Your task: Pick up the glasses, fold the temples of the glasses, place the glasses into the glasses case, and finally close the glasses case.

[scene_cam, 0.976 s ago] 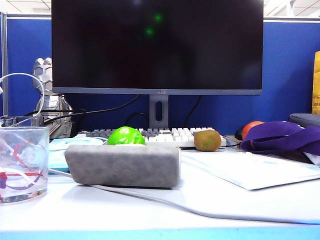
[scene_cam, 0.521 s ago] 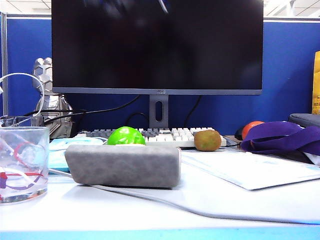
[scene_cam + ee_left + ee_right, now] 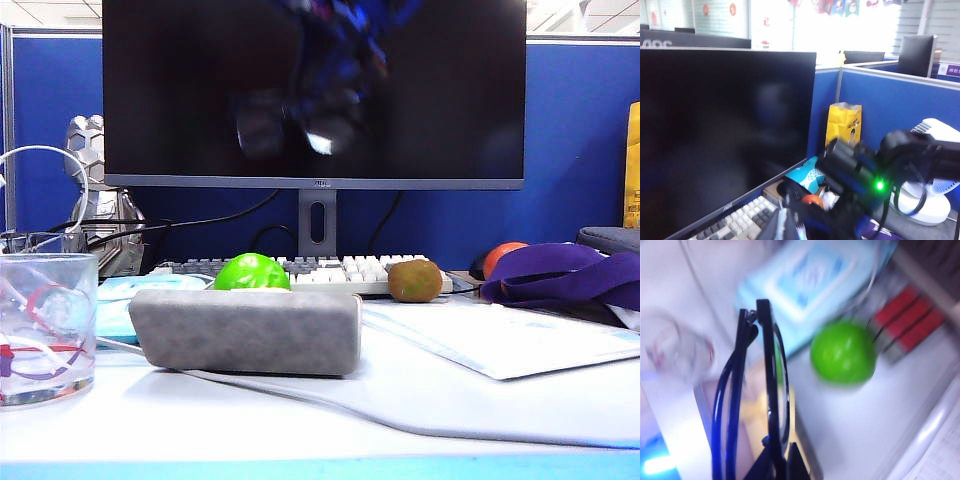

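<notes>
The right end effector (image 3: 779, 460) is closed on the glasses (image 3: 771, 390). In the right wrist view its dark fingertips pinch the black frame at one end, and the glasses stand out from them edge-on. The temples (image 3: 730, 390) lie close along the frame, so they look folded, but the picture is blurred and I cannot be fully sure. Below the right end effector, under the held glasses, a tan surface (image 3: 757, 415) shows; it seems to be the lining of the glasses case, though the blur makes this uncertain. Just beside the glasses, farther from the fingertips, is a green ball (image 3: 843, 352), and beyond it a light blue packet (image 3: 810, 275). A clear cup (image 3: 675, 347) is on the other side of the glasses.

In the exterior view the glasses case (image 3: 247, 330) is a grey oblong box on the white bench (image 3: 330, 420), with the green ball behind it and a brown kiwi (image 3: 415, 280) near the keyboard (image 3: 330, 268). The blurred right arm is in front of the monitor.

The left end effector does not appear clearly in its own wrist view, but it is closed. This view shows the other arm (image 3: 860, 175), dark and with a green light.
</notes>
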`<state>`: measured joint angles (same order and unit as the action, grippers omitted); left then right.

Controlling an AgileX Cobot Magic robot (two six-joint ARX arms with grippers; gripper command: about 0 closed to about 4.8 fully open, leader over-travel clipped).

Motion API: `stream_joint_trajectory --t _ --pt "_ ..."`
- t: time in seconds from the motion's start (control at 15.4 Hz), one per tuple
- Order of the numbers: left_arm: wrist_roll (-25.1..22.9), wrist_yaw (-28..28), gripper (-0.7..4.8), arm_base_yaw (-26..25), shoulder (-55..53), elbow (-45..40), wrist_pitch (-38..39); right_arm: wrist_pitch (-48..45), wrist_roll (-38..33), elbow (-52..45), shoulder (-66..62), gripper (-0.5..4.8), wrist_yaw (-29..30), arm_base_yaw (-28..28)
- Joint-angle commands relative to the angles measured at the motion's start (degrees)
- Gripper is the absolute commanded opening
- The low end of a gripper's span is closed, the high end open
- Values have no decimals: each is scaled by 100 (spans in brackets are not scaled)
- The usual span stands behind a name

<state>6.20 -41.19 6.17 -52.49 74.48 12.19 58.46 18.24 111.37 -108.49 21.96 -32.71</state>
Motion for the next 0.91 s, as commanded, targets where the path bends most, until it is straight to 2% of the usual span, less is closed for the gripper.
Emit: stream_joint_trajectory --t 0.07,0.33,0.52,0.91 --pt "-39 7 -5 -4 -50 9 179 -31 227 -450 11 -1 24 -31" --pt "-173 7 -5 -4 -81 9 238 -264 623 -1154 -87 -1 369 -66" --pt "-197 7 -5 -4 -83 9 374 -804 629 -1593 -94 -1 533 -173" --pt "-323 4 -5 -4 -122 9 494 -931 927 -1637 -599 -1 603 -511"
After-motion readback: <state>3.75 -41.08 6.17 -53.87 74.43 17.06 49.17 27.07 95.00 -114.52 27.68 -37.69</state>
